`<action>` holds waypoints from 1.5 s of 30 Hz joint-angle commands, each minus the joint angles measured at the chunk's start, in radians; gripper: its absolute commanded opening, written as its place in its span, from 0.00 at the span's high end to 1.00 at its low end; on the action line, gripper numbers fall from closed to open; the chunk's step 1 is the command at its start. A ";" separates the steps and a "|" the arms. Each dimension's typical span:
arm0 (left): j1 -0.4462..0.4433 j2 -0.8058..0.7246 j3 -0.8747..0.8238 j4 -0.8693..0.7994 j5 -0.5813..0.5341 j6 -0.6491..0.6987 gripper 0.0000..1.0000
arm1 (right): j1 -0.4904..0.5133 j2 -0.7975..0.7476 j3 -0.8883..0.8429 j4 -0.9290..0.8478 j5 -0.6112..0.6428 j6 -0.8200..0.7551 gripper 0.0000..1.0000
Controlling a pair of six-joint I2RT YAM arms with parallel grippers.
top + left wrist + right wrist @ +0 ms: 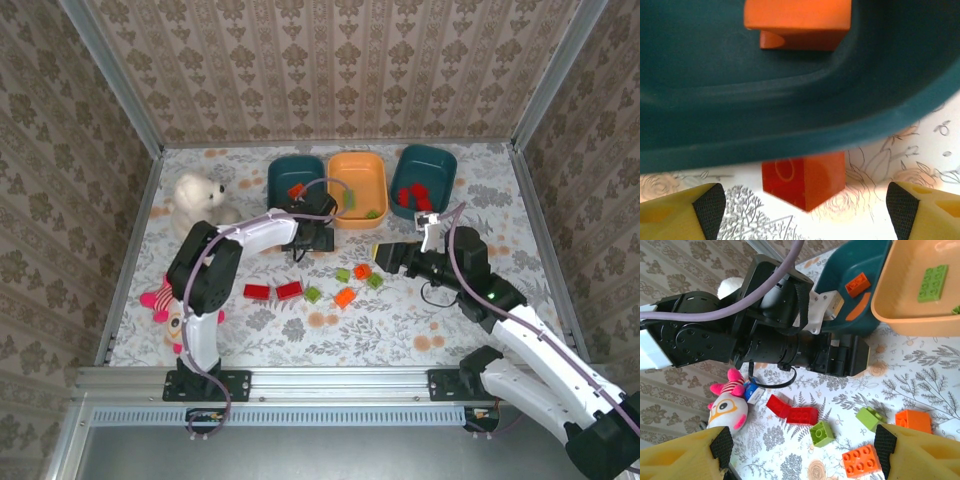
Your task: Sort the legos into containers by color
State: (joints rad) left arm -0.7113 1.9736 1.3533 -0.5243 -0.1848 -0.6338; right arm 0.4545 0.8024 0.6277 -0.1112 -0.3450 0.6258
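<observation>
Beside the left dark teal plastic bin point(790, 115), your left hand point(805, 214) stands apart, with a small reddish-orange plastic brick point(805, 180), perhaps orange, on the surface point(920, 165) just ahead of it. Next: advance, close, lift it in. Your right hand point(804, 446) hovers apart, empty.

The top external camera is mounted high behind the near edge of the table point(480, 300) and faces down and forward, taking in the whole surface from a distance. The left wrist camera looks from very close at the near wall of the left teal bin point(790, 115), with an orange brick point(797, 22) inside. The right wrist camera stands farther back, facing across the table toward the left arm point(765, 335). All three views share that bin and brick.
</observation>
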 commanded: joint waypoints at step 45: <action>0.181 0.139 0.523 -0.410 0.030 0.169 0.61 | -0.007 0.282 0.239 0.109 0.039 0.001 0.22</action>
State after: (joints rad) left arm -0.5415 2.0544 1.8050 -0.8371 -0.1761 -0.5190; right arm 0.4515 1.0672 0.8104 -0.0250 -0.3248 0.6357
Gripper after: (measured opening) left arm 0.397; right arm 0.780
